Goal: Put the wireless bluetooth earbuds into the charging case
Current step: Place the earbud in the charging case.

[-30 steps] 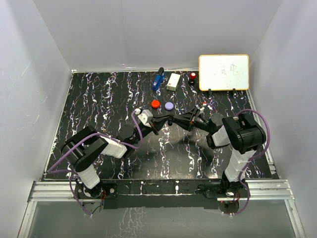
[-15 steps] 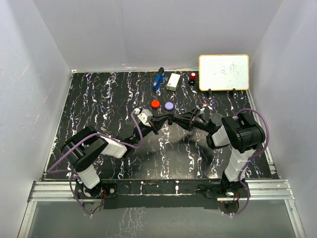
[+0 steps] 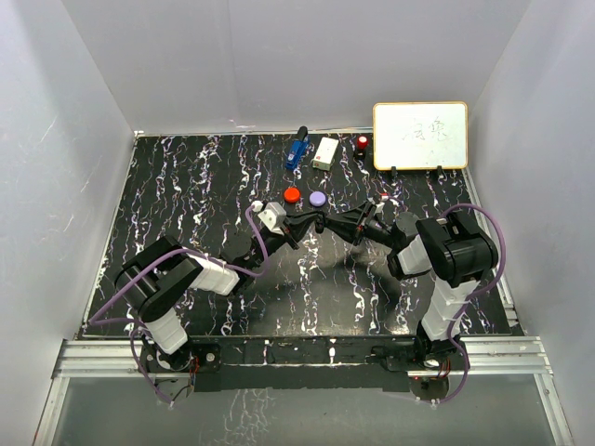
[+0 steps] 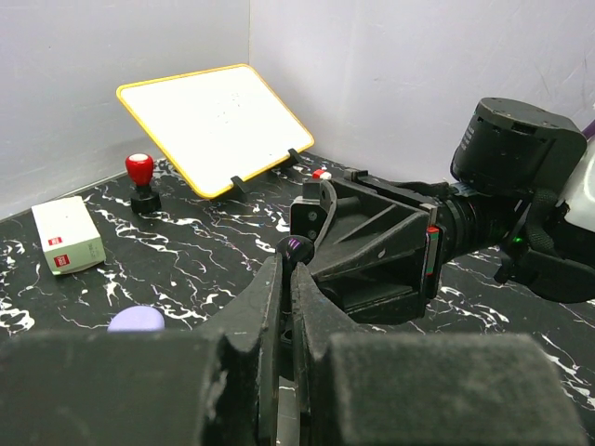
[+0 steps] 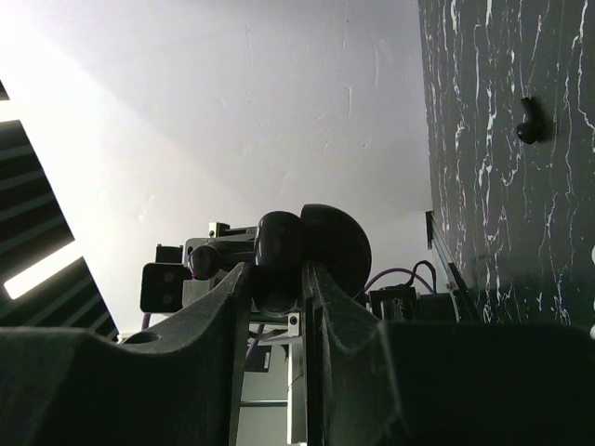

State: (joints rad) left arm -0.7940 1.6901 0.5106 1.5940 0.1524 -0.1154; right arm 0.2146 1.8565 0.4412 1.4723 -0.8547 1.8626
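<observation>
**Bud and case meet tip to tip**

We see the left gripper [image 4: 288, 271] closed on a tiny dark bud [image 4: 297, 249], pinched at the very ends of its fingers above the middle of the table [image 3: 186, 214]. Facing it, the right gripper [image 5: 277, 277] is clamped on a round black case [image 5: 325, 243]. We cannot tell whether the lid stands open. A second bud [image 5: 528, 121] lies loose on the table. We judge the bud feather-light, hard and slick, apt to pivot or pop out of a pinch. We would hold it by the stem and leave the head free to seat. The case is smooth and domed, so we would grip it across its flatter faces to keep it from rolling.
</observation>
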